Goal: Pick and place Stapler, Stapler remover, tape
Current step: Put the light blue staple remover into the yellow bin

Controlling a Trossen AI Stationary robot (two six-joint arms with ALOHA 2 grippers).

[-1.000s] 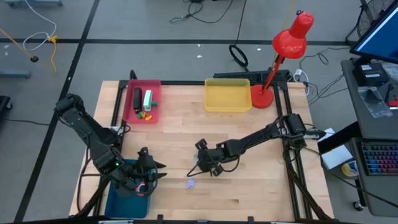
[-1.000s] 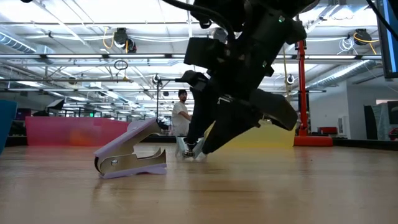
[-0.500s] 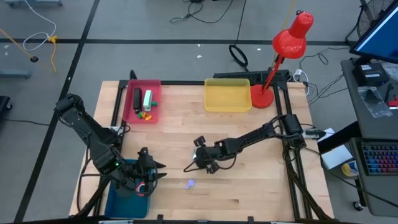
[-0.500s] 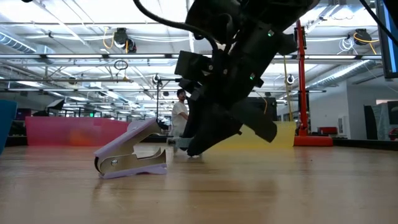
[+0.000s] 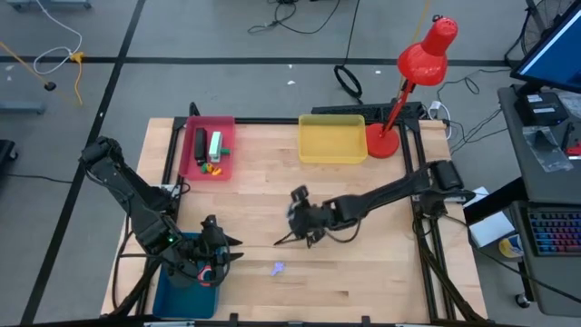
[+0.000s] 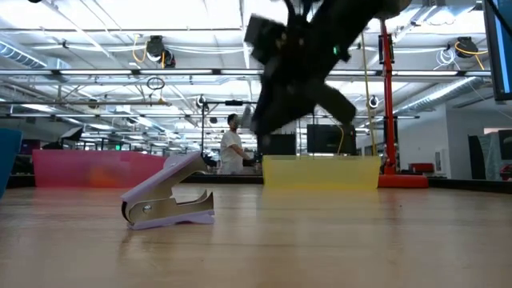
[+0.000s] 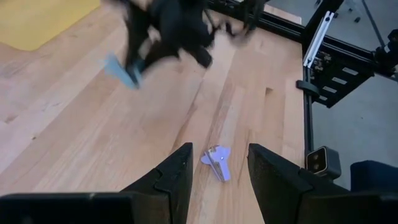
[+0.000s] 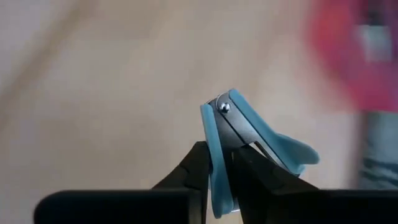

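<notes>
My right gripper point(image 5: 289, 236) hangs above the table's middle, shut on a blue staple remover point(image 8: 249, 134), which the left wrist view also shows lifted point(image 7: 121, 68). A purple staple remover point(image 5: 278, 268) lies on its side on the bare wood point(image 6: 168, 200), nearer the front edge. My left gripper point(image 5: 227, 252) stands open over the blue tray point(image 5: 182, 286) at the near left, holding nothing. A black stapler point(image 5: 200, 143) lies in the pink tray point(image 5: 227, 123) at the far left. Which of the small coloured pieces beside it are tape, I cannot tell. My right gripper pinches one blue handle arm point(image 8: 211, 155) of the staple remover between its two fingers. The hinge pin point(image 8: 224, 107) points away from the fingers, and the other handle arm point(image 8: 292, 152) sticks out free to one side. The fingers slant downward. The remover is lifted clear of the table.
A yellow tray point(image 5: 332, 139) stands at the far middle, with a red desk lamp point(image 5: 413, 82) by its right side. Black frame rails point(image 5: 427, 245) run along the table's right edge. Bare wood lies between the trays and the front edge.
My right gripper has shut on the blue staple remover, tipped, and risen from the table toward the far side. The remover has come up off the wood with it. The purple remover has stayed where it was.
</notes>
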